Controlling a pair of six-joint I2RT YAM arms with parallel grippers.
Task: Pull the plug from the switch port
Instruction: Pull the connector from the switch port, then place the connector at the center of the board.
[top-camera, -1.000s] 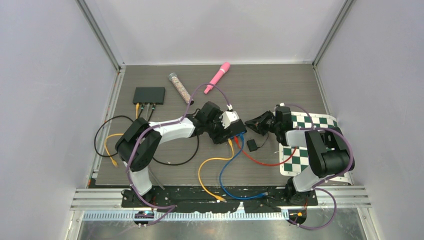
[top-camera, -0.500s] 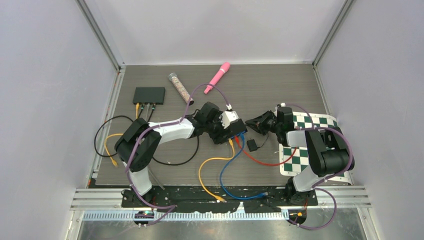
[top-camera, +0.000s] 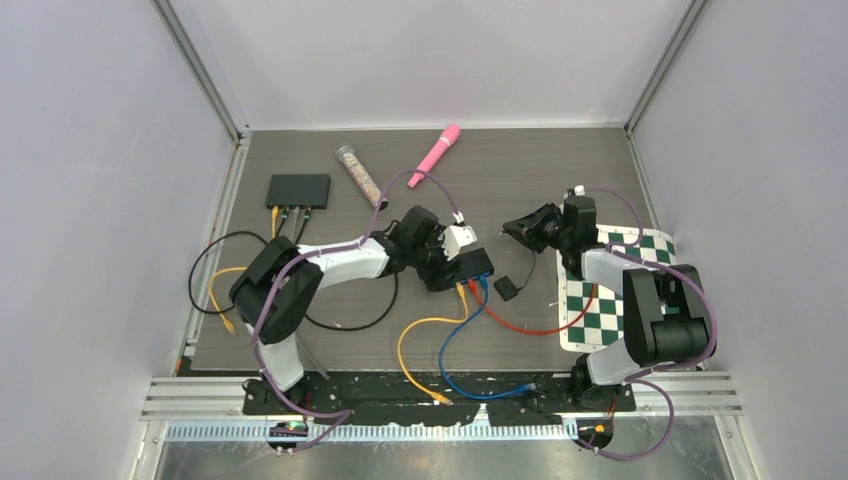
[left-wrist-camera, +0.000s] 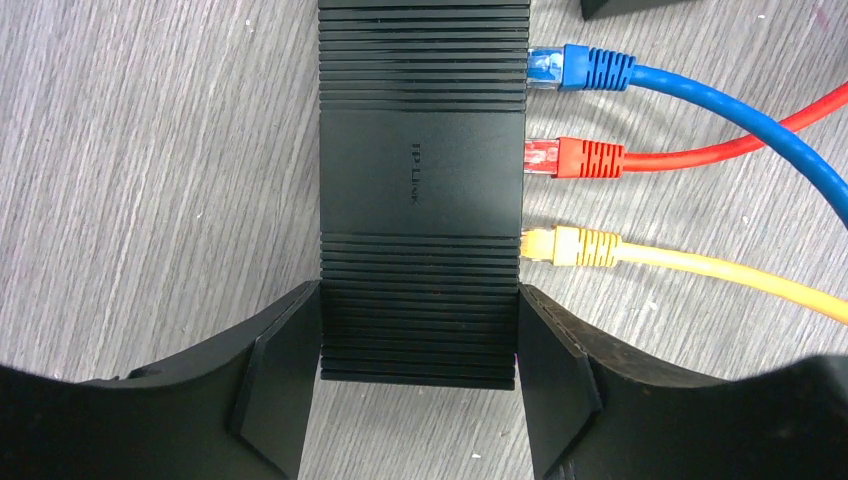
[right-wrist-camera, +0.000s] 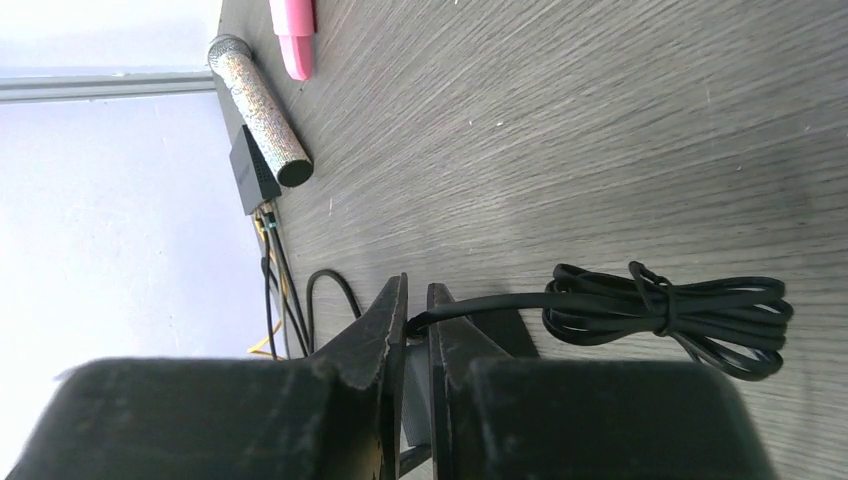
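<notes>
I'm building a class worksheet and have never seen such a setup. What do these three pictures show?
Two robot arms are bolted to a grey wood-grain table. One picture looks down from above; the other two come from wrist cameras. The left pincer grips a black ribbed plastic network switch, with a blue plug, a red plug and a yellow plug in its side. The right pincer pinches a thin black cord. Also lying there: a second flat black box, a pink toy microphone, a glittery tube and a green-and-white checkered mat.
</notes>
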